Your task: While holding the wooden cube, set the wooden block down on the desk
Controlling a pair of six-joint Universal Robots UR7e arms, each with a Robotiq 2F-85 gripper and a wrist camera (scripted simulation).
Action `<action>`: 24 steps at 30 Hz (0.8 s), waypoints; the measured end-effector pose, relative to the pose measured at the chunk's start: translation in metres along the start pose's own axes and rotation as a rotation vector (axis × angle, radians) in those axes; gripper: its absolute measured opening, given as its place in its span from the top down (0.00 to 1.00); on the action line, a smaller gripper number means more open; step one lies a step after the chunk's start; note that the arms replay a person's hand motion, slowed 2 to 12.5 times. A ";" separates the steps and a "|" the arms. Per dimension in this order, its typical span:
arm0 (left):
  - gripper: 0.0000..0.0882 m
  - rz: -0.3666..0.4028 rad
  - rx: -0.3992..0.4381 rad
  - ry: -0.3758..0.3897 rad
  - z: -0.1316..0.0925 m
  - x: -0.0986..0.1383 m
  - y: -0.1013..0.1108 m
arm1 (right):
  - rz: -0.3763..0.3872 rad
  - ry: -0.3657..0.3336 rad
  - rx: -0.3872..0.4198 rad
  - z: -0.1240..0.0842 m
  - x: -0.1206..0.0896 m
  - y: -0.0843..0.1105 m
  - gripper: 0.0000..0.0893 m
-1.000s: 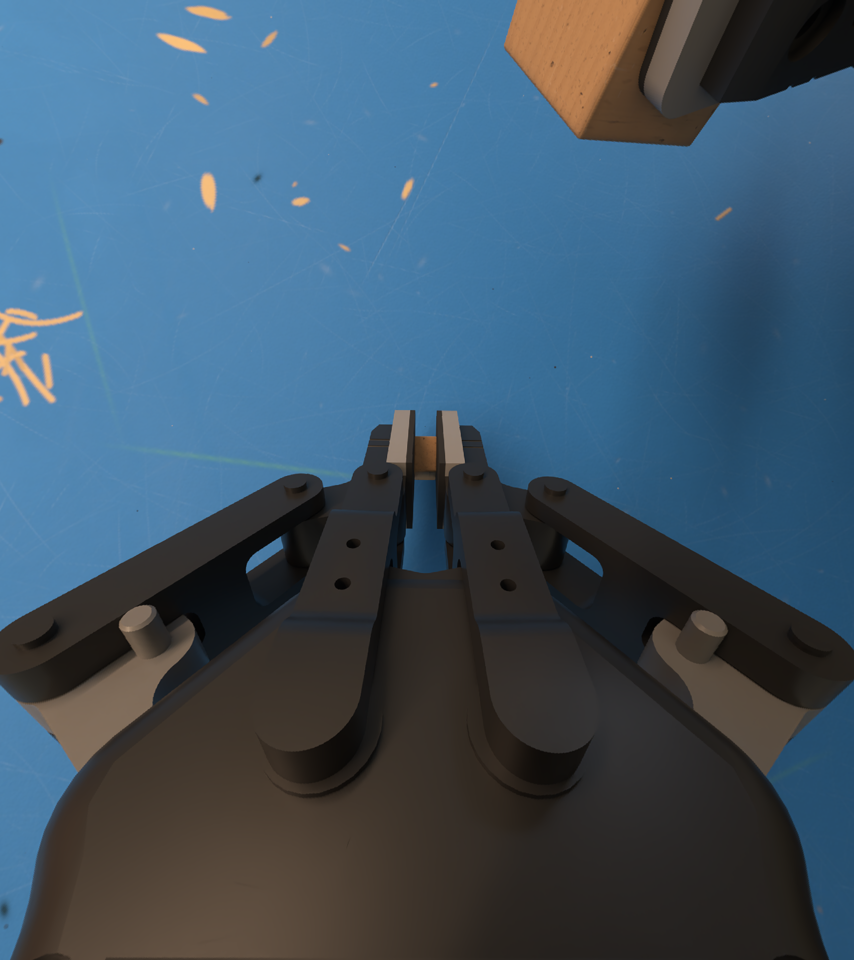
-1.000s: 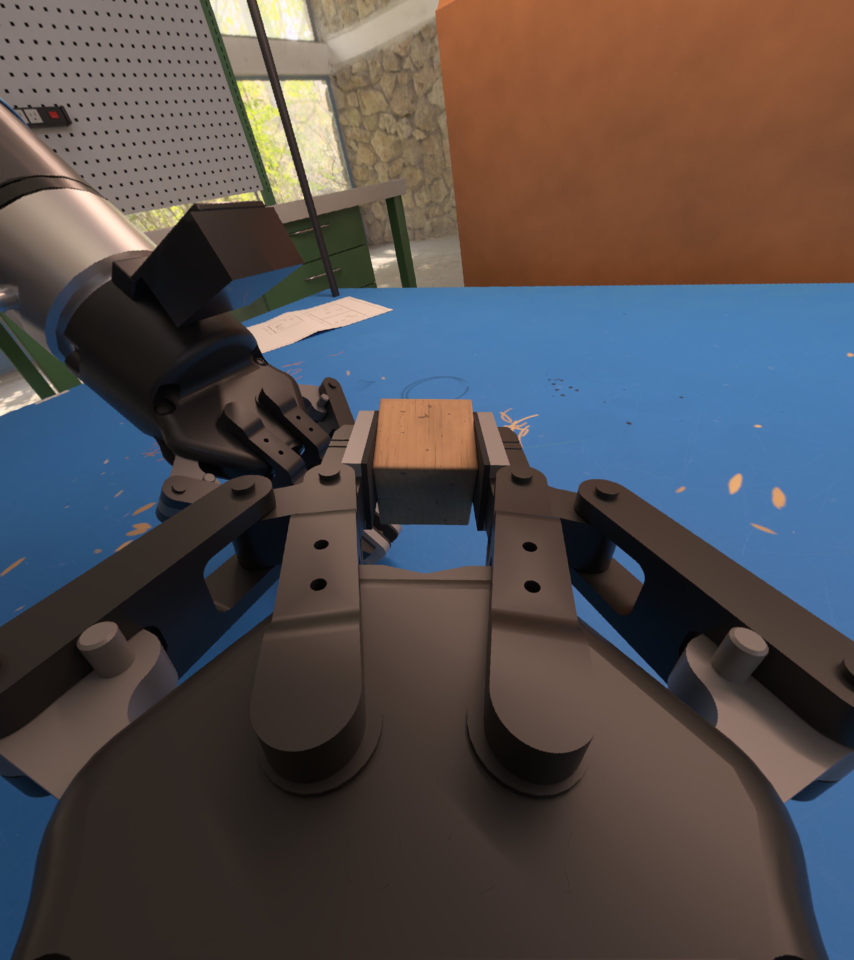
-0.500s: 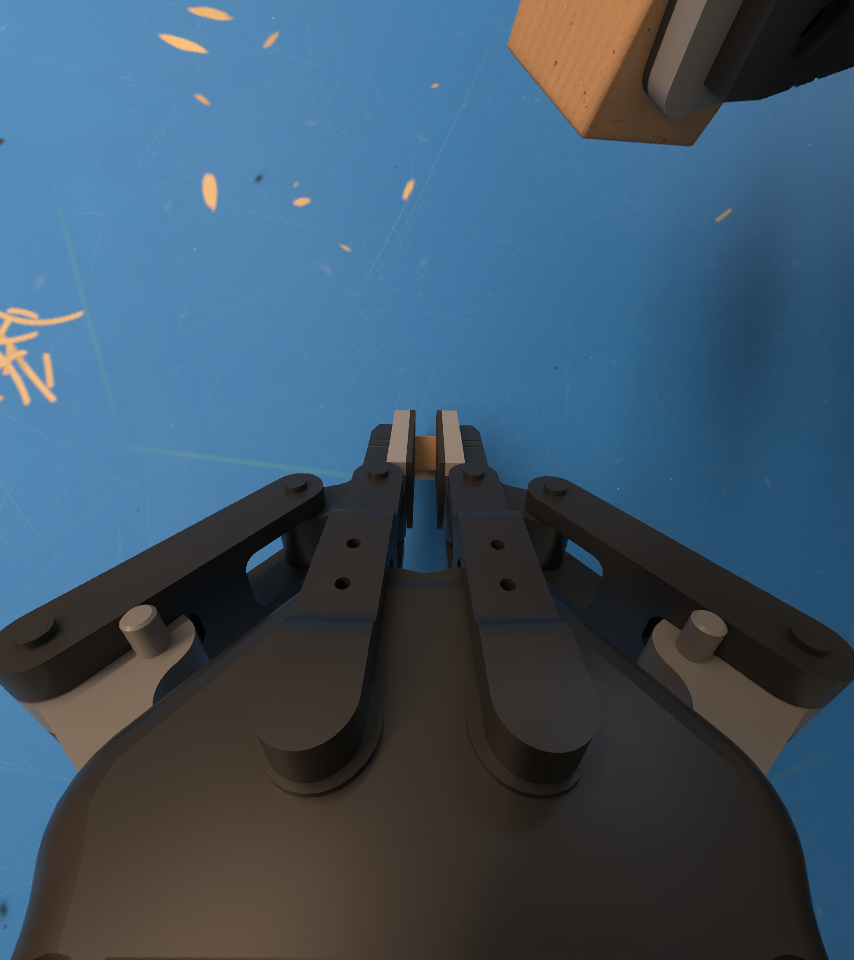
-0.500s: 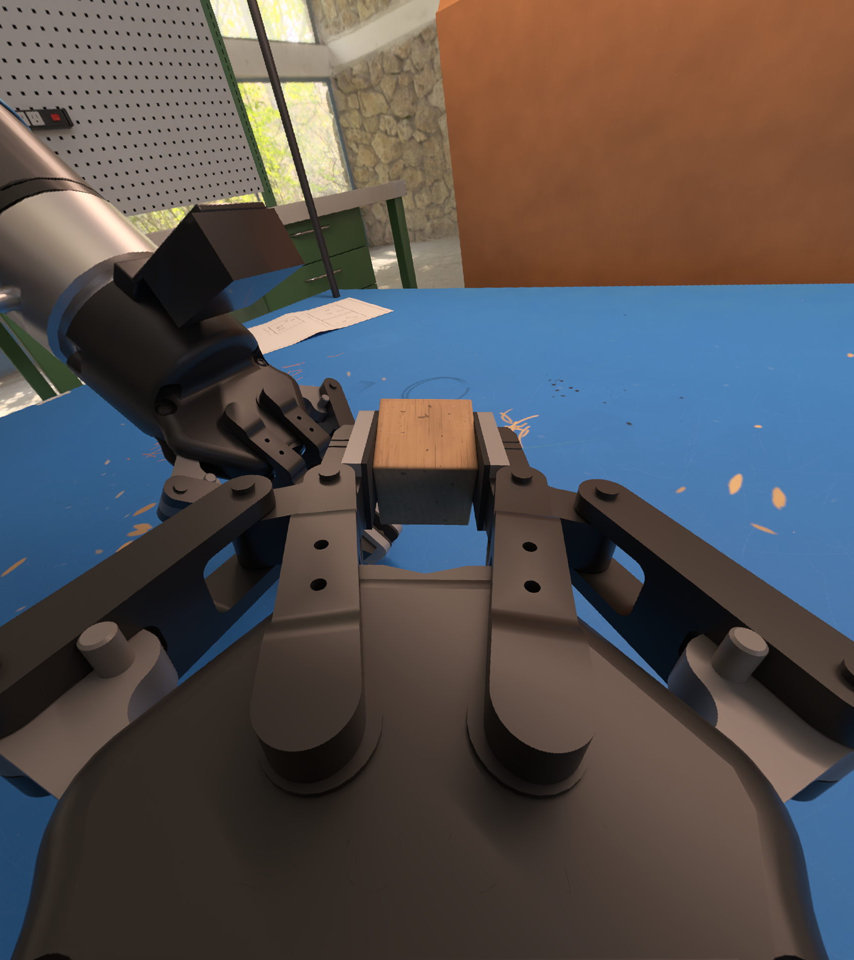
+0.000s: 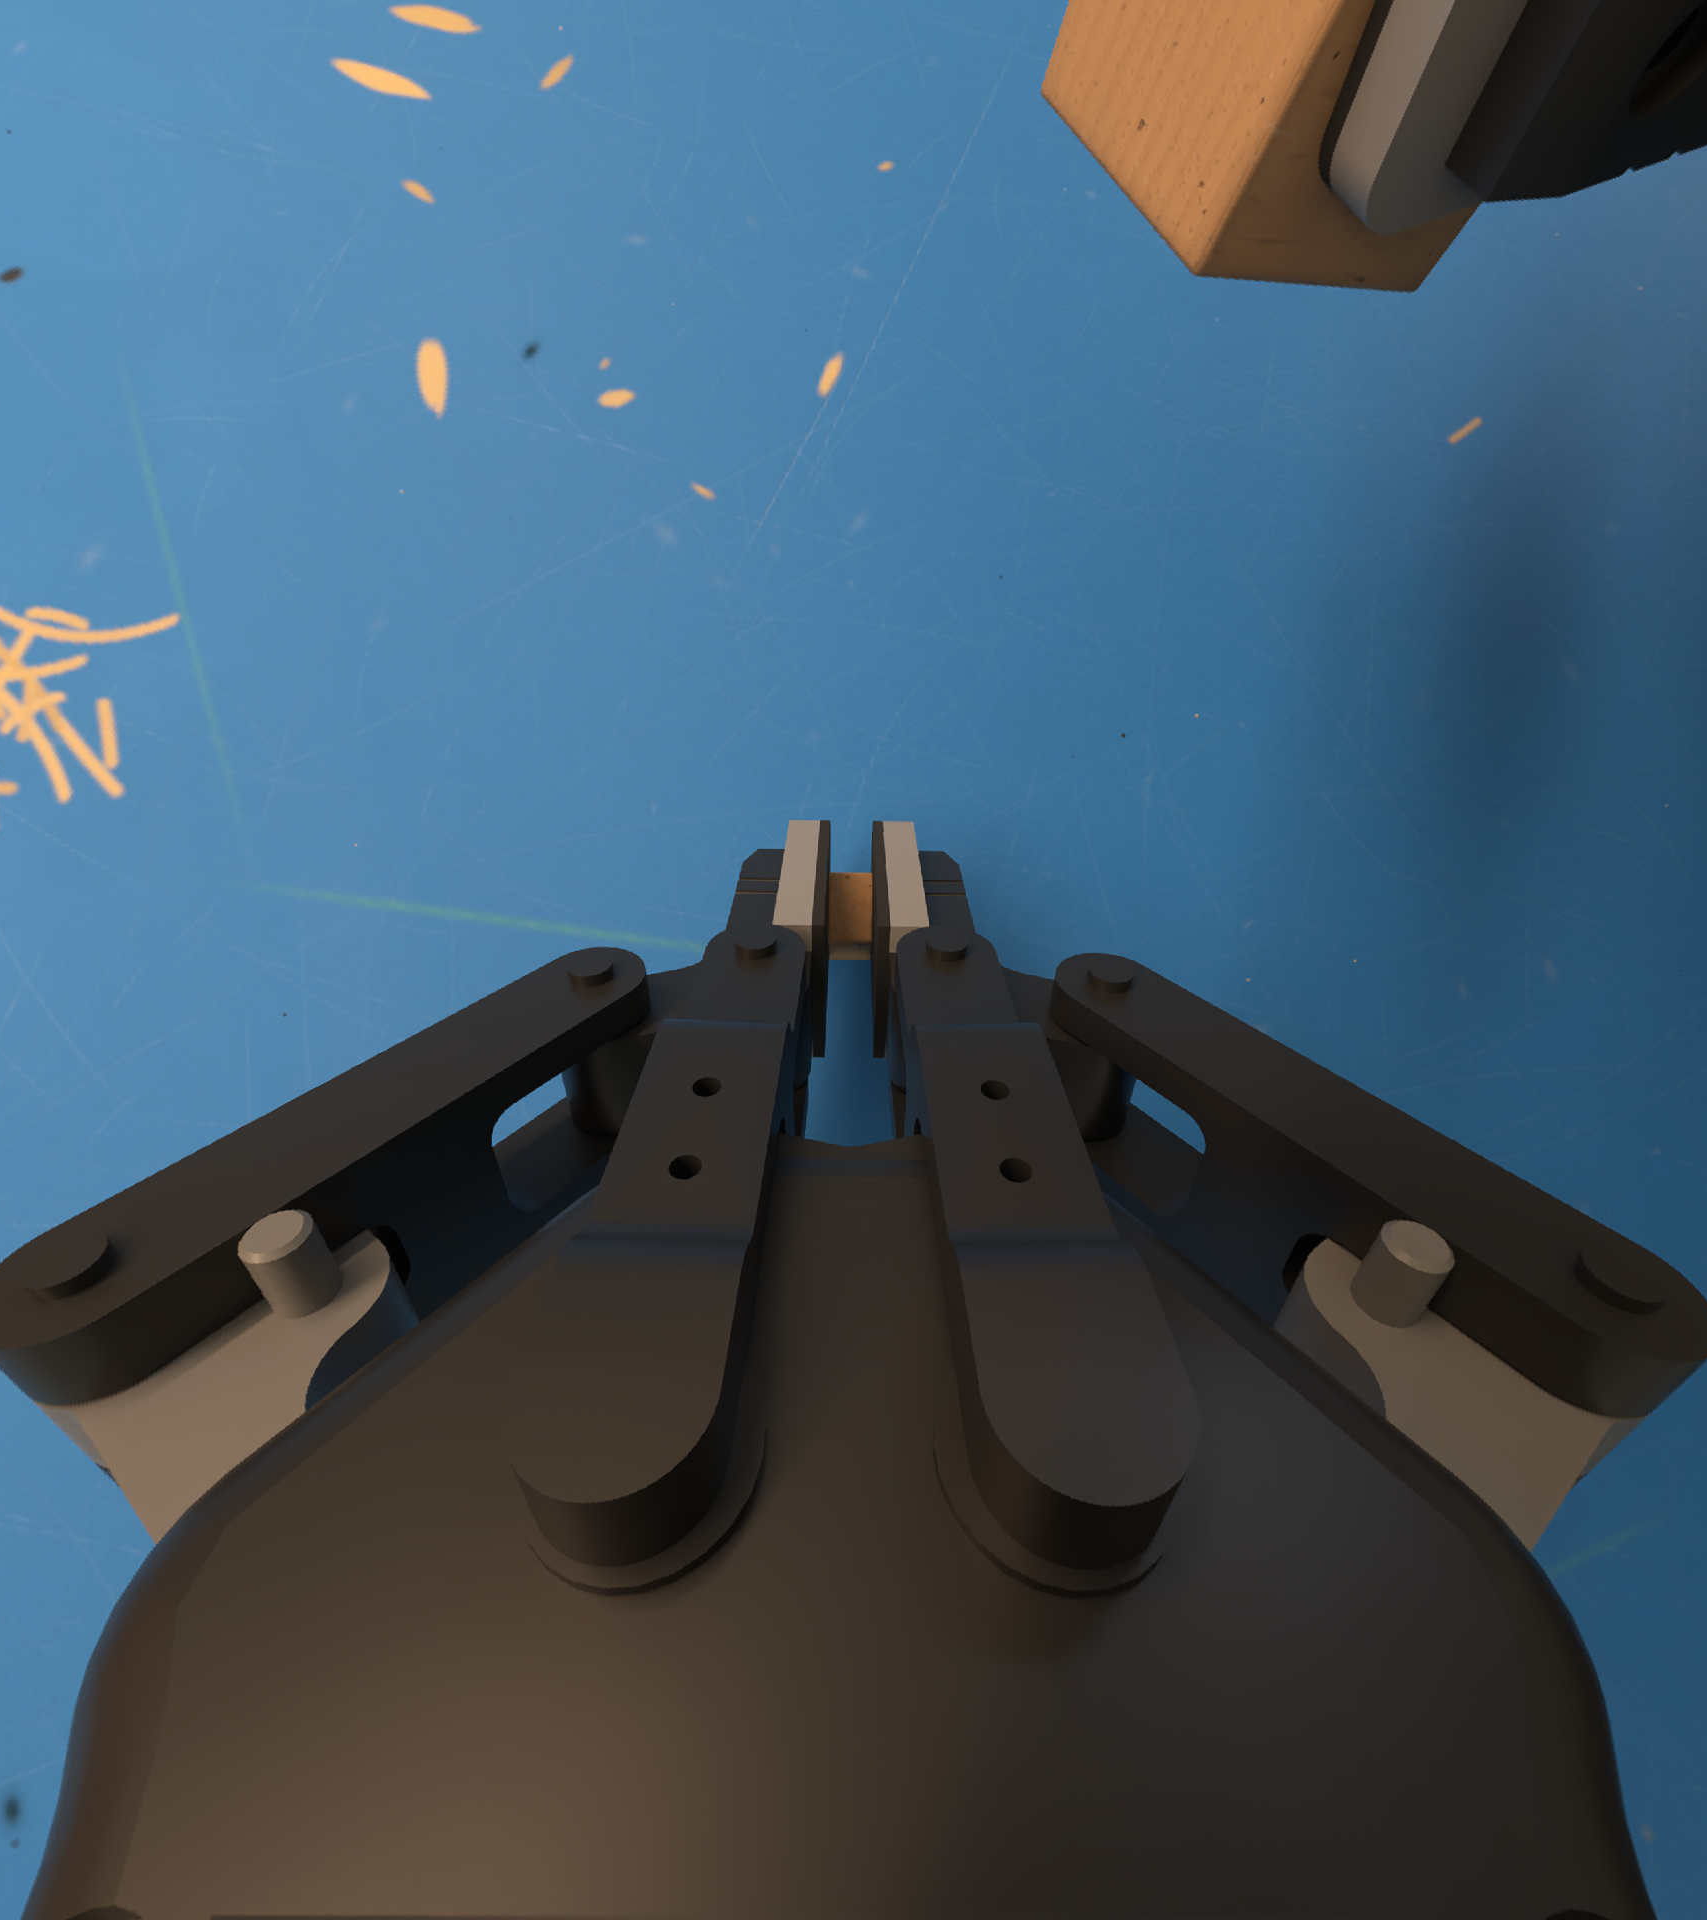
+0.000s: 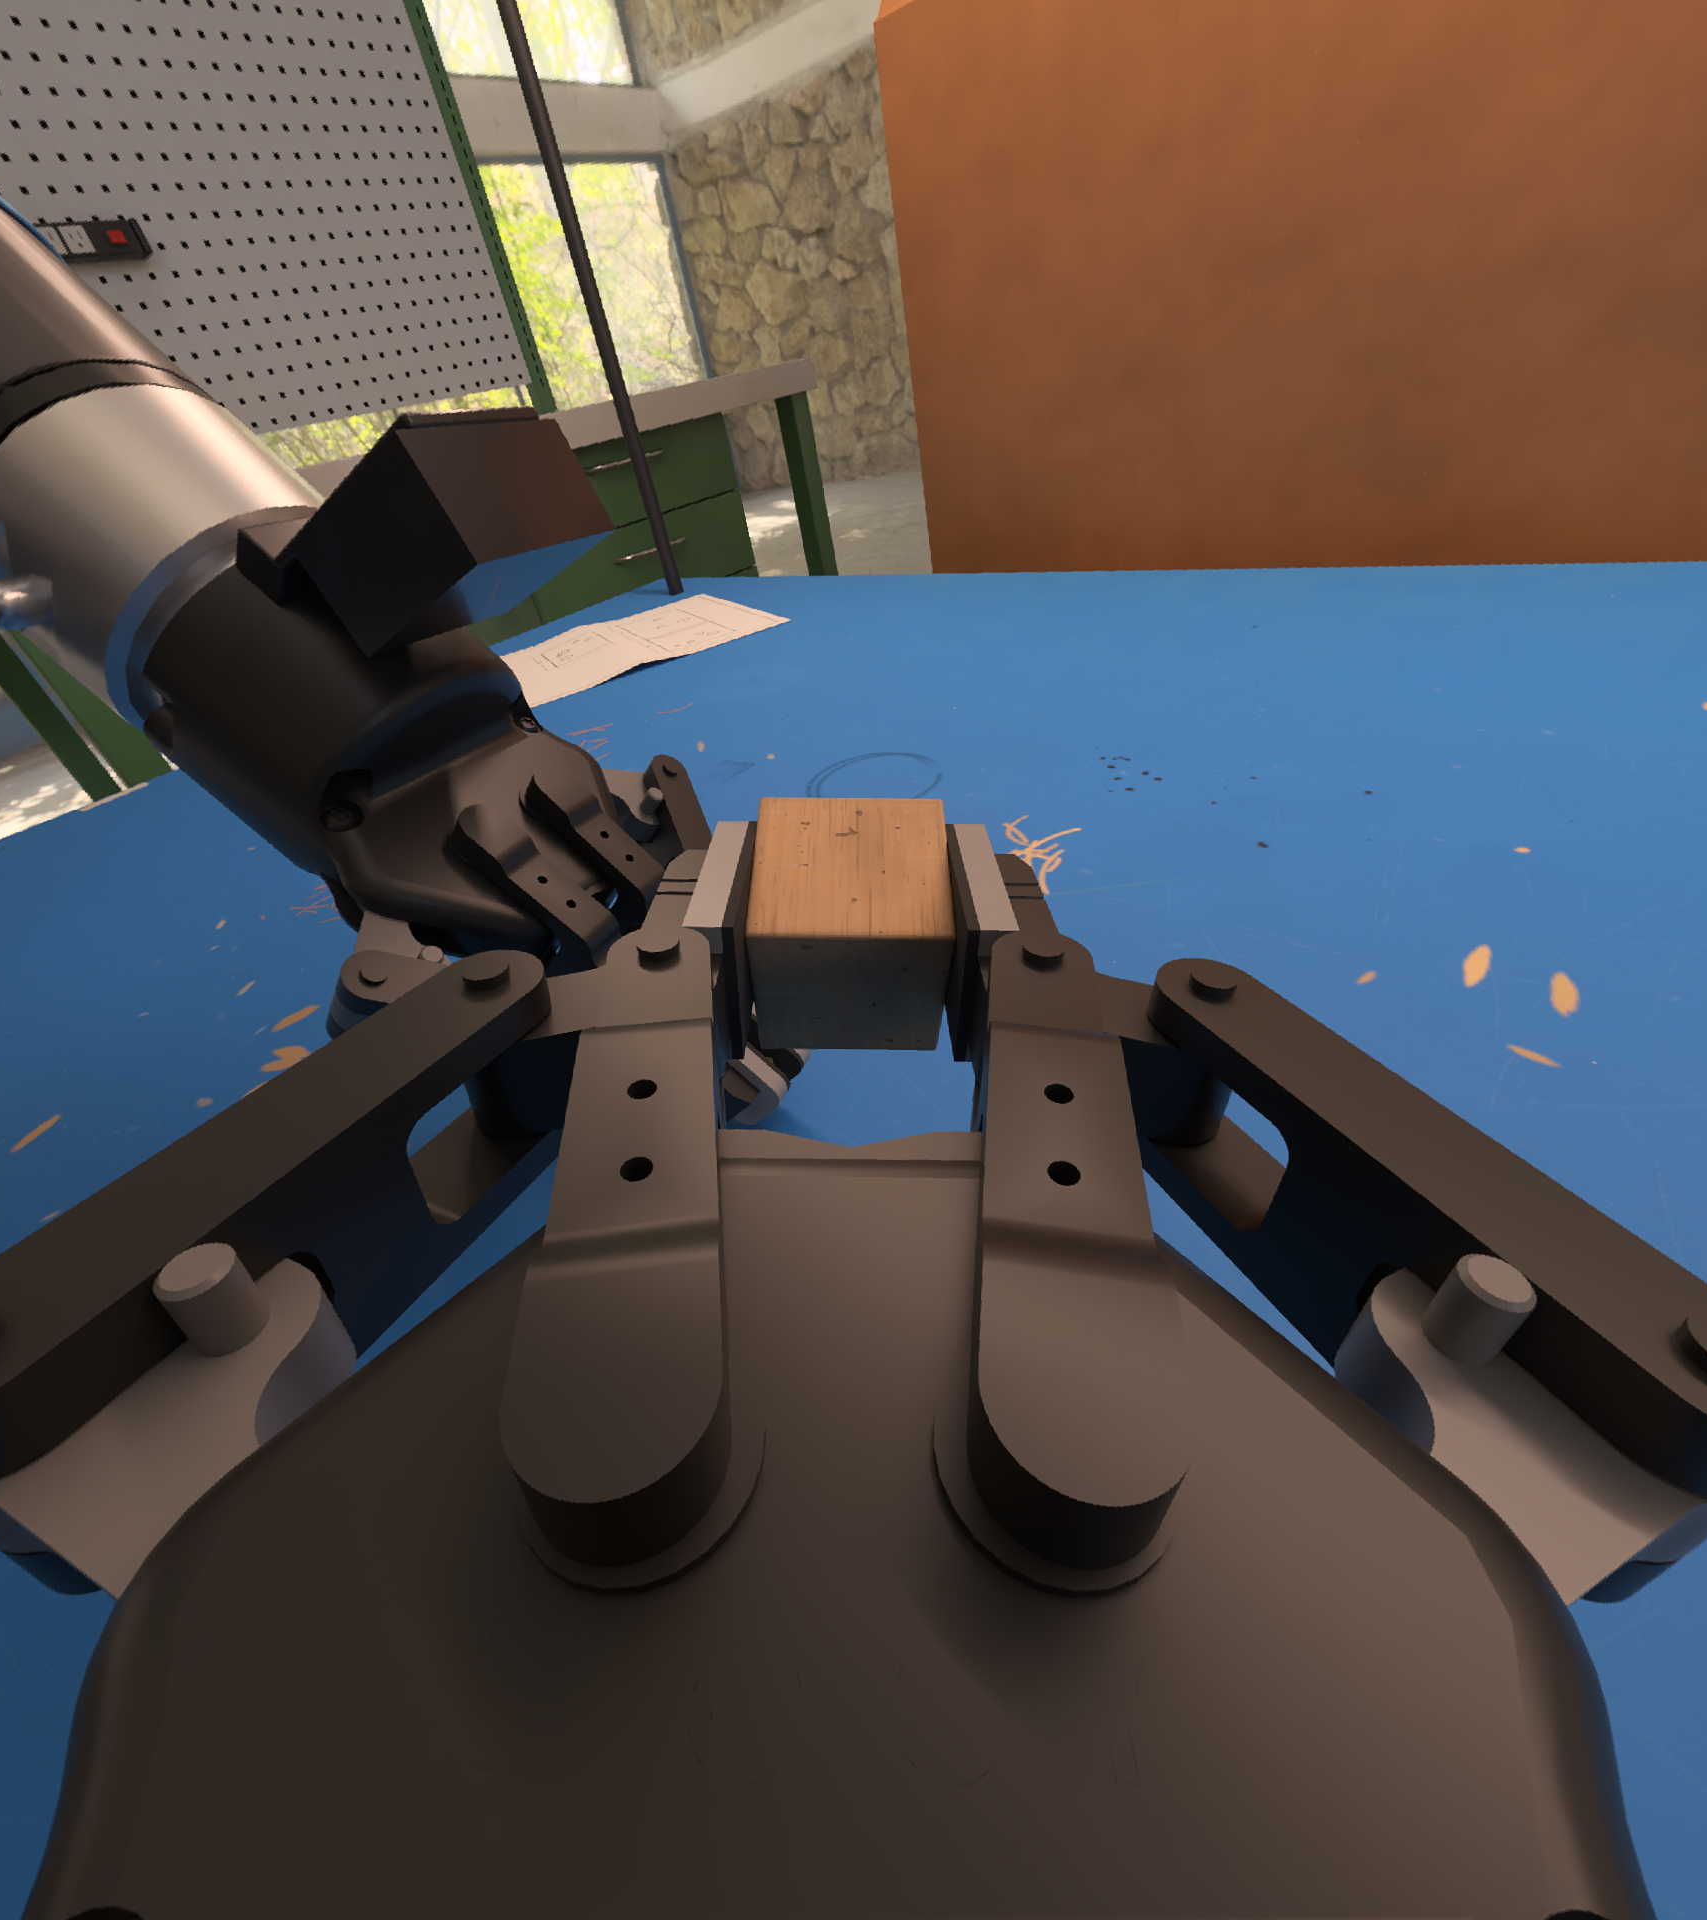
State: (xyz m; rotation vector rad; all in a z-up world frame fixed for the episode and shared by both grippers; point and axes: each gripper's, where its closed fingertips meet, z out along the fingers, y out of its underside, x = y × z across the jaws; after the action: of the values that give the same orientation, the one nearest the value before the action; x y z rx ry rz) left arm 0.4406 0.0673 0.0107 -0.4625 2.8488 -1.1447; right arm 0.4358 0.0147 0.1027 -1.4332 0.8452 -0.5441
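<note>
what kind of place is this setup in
Most likely a workshop. A white pegboard hangs behind the blue desk, a green workbench with drawers stands by a stone wall, and wood shavings litter the desk.

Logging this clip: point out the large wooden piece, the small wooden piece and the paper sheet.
large wooden piece (image 6: 849, 869): right wrist view, its top face, between the pincer's pads.
small wooden piece (image 5: 851, 906): left wrist view, the sliver showing between the pads.
paper sheet (image 6: 641, 641): right wrist view, its middle, on the blue desk.
</note>
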 end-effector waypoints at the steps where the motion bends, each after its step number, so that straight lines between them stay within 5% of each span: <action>1: 0.92 0.000 -0.001 0.001 0.000 0.000 0.000 | 0.000 0.000 0.000 0.000 0.000 0.000 0.66; 24: 0.92 0.003 0.002 0.011 0.001 0.002 0.000 | 0.000 -0.001 0.003 0.000 0.000 0.000 0.66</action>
State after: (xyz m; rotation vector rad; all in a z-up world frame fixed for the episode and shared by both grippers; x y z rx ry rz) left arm 0.4390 0.0665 0.0100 -0.4533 2.8568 -1.1533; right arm 0.4355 0.0145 0.1030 -1.4312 0.8435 -0.5449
